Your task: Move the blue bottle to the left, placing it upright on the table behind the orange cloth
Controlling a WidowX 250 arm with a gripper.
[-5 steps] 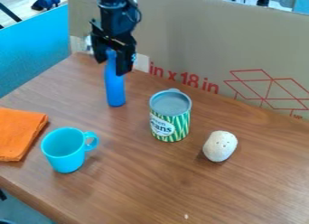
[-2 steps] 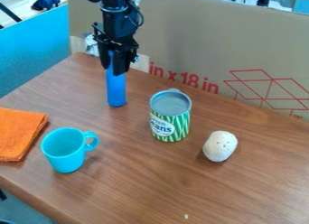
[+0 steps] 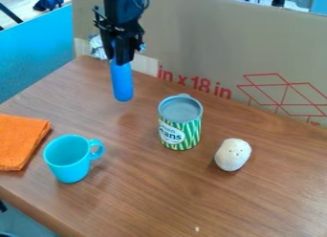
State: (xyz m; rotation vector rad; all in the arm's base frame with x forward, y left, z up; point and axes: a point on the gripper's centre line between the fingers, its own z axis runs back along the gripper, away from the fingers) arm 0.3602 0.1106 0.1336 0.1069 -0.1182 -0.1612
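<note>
The black gripper (image 3: 120,59) hangs at the upper left of the camera view, shut on the top part of a blue cylinder (image 3: 122,83). The cylinder hangs nearly upright, its lower end off the table. To its lower right stands a green-striped can (image 3: 180,128) with a grey lid. A turquoise mug (image 3: 68,158) stands at the lower left, its handle to the right. Right of the can lies a white speckled oval object (image 3: 232,155). At the left edge lies a folded orange cloth (image 3: 20,140).
The wooden table (image 3: 268,198) is bounded at the back by a tall cardboard panel (image 3: 211,45) with red print. A blue panel (image 3: 38,54) stands at the left, beyond the table's edge.
The gripper has closed on the blue cylinder and lifted it off the table, after shifting slightly around its top. The can, mug, white object and cloth have not moved.
</note>
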